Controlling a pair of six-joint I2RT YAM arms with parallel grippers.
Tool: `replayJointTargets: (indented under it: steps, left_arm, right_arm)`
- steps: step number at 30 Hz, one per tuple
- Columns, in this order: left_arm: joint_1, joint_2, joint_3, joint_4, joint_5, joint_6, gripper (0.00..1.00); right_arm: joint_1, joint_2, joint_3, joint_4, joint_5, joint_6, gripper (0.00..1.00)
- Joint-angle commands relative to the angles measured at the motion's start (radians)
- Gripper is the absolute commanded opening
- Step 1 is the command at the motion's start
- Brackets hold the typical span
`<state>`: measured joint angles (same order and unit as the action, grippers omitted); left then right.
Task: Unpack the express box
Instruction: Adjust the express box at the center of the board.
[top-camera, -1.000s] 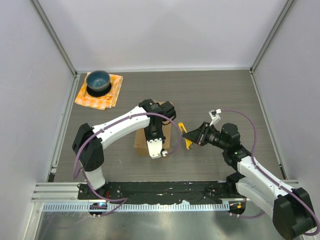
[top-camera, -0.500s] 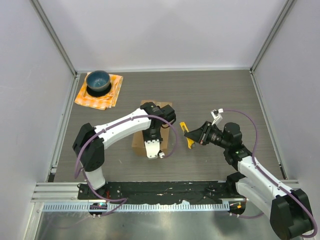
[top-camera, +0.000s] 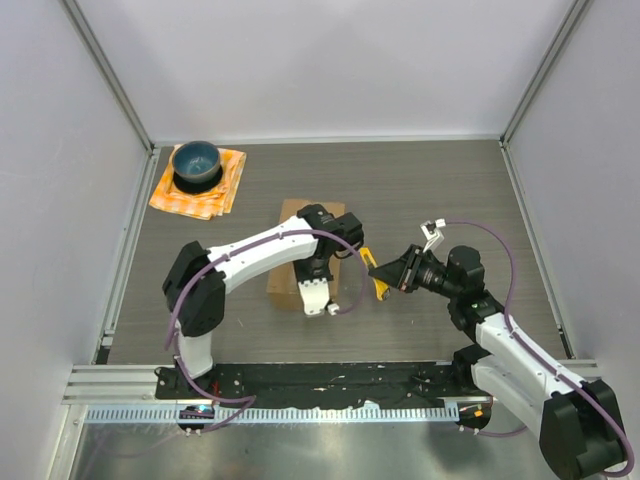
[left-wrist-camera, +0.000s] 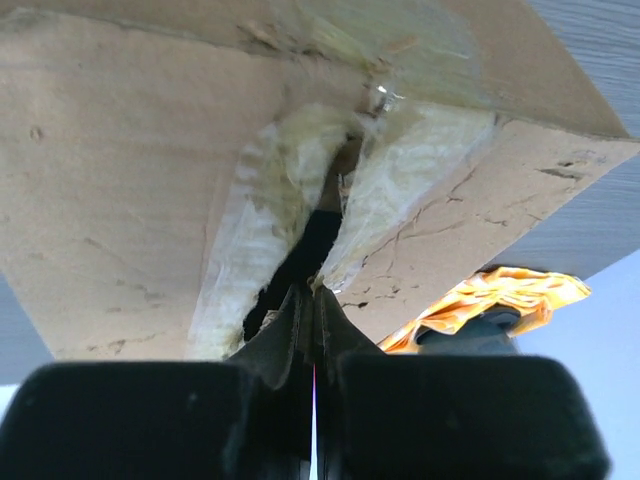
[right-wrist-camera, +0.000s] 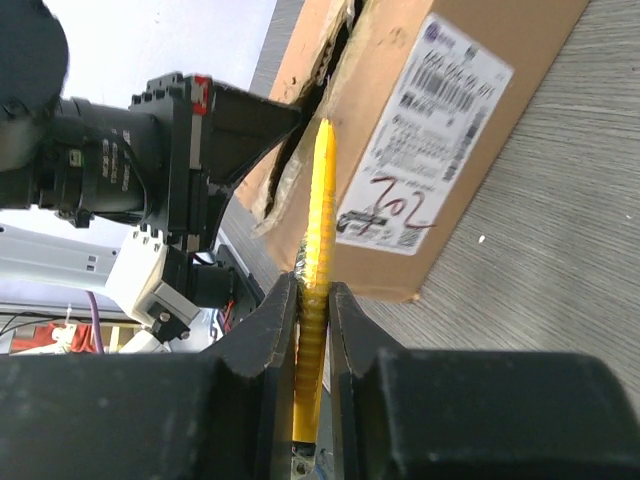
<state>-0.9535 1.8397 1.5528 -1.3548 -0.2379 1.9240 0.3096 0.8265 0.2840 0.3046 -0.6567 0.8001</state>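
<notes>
The express box (top-camera: 290, 215) lies mid-table, brown cardboard with a torn clear-tape seam (left-wrist-camera: 300, 200) on top. My left gripper (left-wrist-camera: 313, 292) is shut, its tips together at the dark gap in that seam; whether they pinch any tape is unclear. From above, the left arm (top-camera: 265, 245) covers most of the box. My right gripper (right-wrist-camera: 312, 285) is shut on a yellow utility knife (right-wrist-camera: 320, 200), which it holds just right of the box (right-wrist-camera: 450, 60). The blade points at the box's end by the white shipping label (right-wrist-camera: 425, 140). In the top view the knife (top-camera: 376, 282) sits beside the box's right edge.
An orange cloth (top-camera: 215, 190) with a blue bowl (top-camera: 196, 162) lies at the far left corner. White walls enclose the table on three sides. A metal rail (top-camera: 330, 405) runs along the near edge by the arm bases.
The left gripper has closed at the box seam, and the left arm has swung a little right over the box. The box turned slightly. The right arm with the knife has barely moved.
</notes>
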Motion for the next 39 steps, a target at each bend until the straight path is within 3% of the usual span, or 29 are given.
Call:
replayJointTargets:
  steps: [1, 5, 7, 16, 21, 24, 25, 28, 34, 39]
  left_arm:
    - [-0.004, 0.062, 0.196, -0.310, 0.073, -0.152, 0.00]
    - [0.005, 0.105, 0.413, -0.310, 0.186, -0.378, 0.00]
    - [0.027, 0.107, 0.444, -0.308, 0.204, -0.424, 0.00]
    - [0.091, 0.032, 0.310, -0.308, 0.235, -0.560, 0.00]
    - [0.093, 0.032, 0.319, -0.308, 0.291, -0.540, 0.02]
    - [0.094, 0.059, 0.389, -0.306, 0.316, -0.499, 0.16]
    - [0.094, 0.069, 0.417, -0.308, 0.324, -0.497, 0.28]
    - [0.094, 0.096, 0.417, -0.307, 0.333, -0.478, 0.39]
    - [0.094, 0.144, 0.441, -0.308, 0.359, -0.439, 0.42]
    - [0.073, 0.147, 0.423, -0.310, 0.354, -0.358, 0.43]
  right_arm:
    - [-0.009, -0.071, 0.037, -0.043, -0.017, -0.021, 0.01]
    - [-0.009, -0.131, 0.076, -0.133, -0.015, -0.056, 0.01]
    - [-0.009, -0.158, 0.083, -0.172, -0.008, -0.053, 0.01]
    - [-0.010, -0.385, 0.020, -0.298, 0.006, 0.033, 0.01]
    - [-0.009, -0.446, -0.067, -0.335, -0.052, 0.091, 0.01]
    - [-0.009, -0.438, -0.092, -0.386, -0.092, 0.082, 0.01]
    - [-0.009, -0.419, -0.098, -0.400, -0.104, 0.074, 0.01]
    - [-0.009, -0.365, -0.109, -0.459, -0.158, 0.031, 0.01]
    - [-0.009, -0.385, -0.169, -0.349, -0.199, 0.091, 0.01]
    - [-0.009, -0.299, -0.187, -0.224, -0.210, 0.102, 0.01]
